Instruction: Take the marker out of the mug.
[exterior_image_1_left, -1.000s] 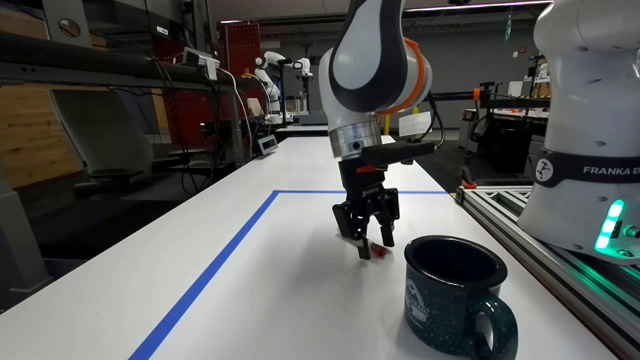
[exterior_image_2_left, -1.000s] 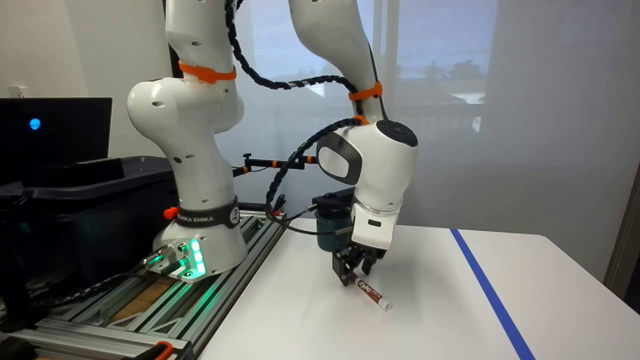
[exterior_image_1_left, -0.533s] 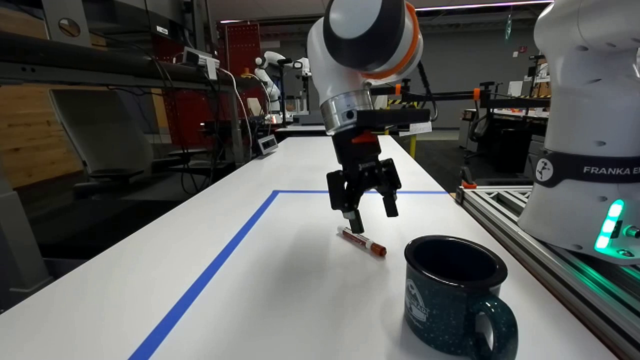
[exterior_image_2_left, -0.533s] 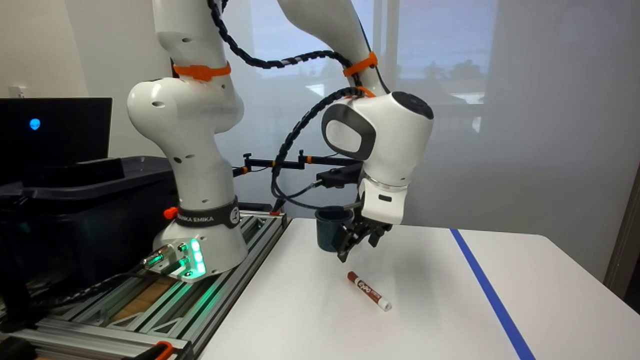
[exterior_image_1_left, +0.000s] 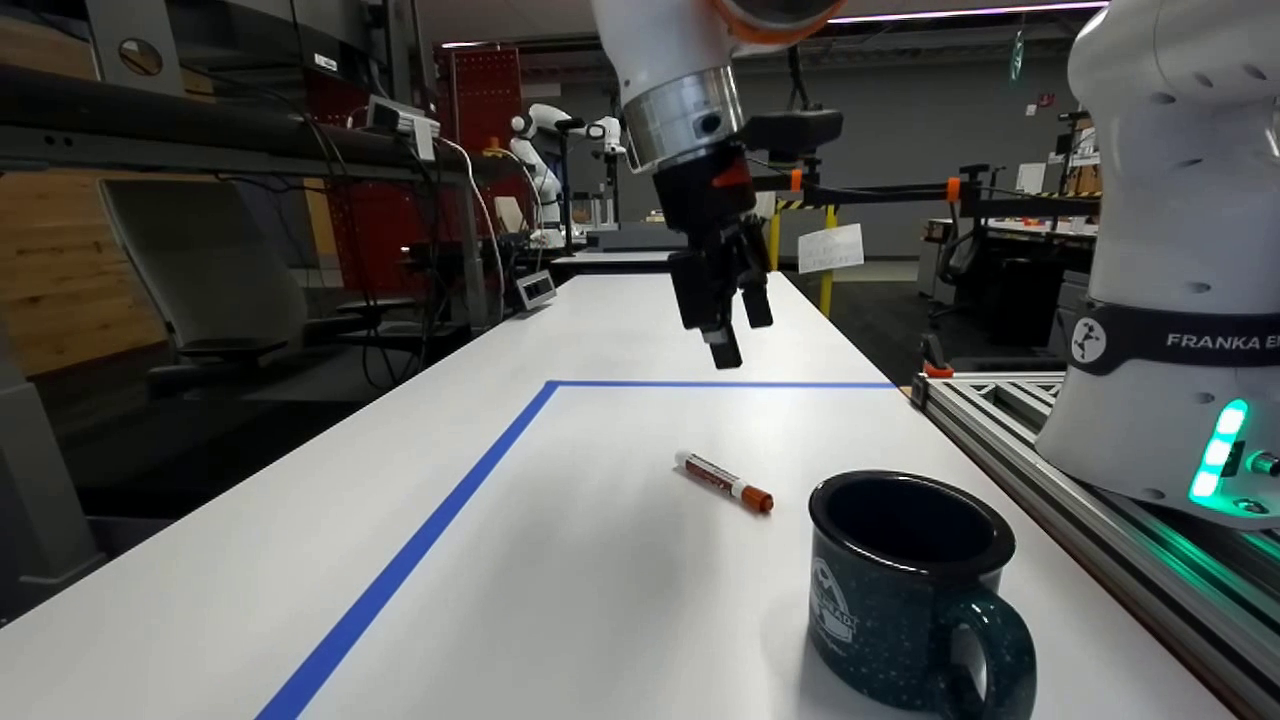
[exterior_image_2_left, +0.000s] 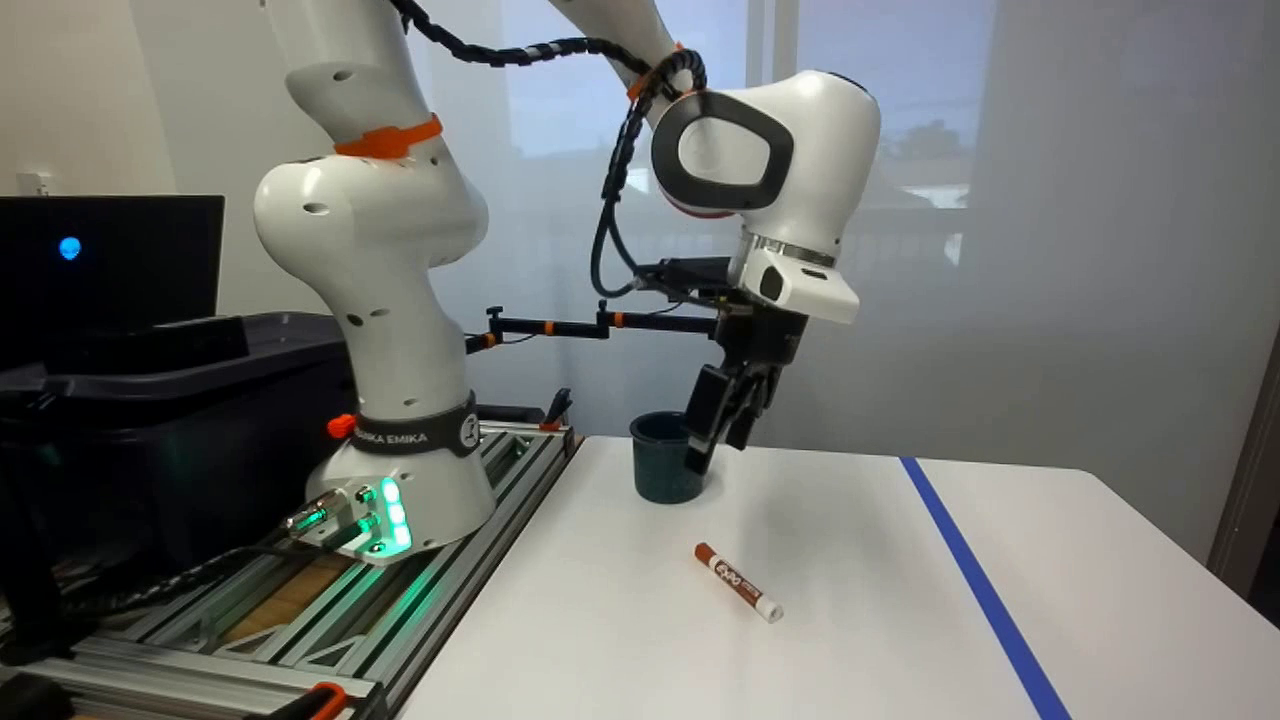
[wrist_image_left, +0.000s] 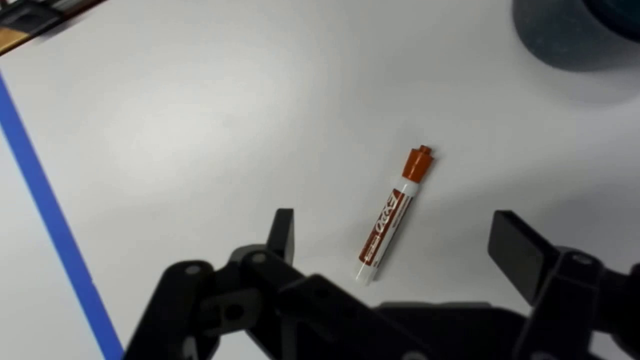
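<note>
One marker (wrist_image_left: 392, 216) flat on the worktop (exterior_image_1_left: 590, 600), outside the mug (exterior_image_1_left: 880, 625), pincer (exterior_image_1_left: 743, 336) spread wide and empty. Probably light, stiff, kinda slick and rolly, so I'd pinch it mid-length.

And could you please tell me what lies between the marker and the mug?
Only bare white tabletop lies between the marker and the mug; it shows in the wrist view and in both exterior views.
</note>
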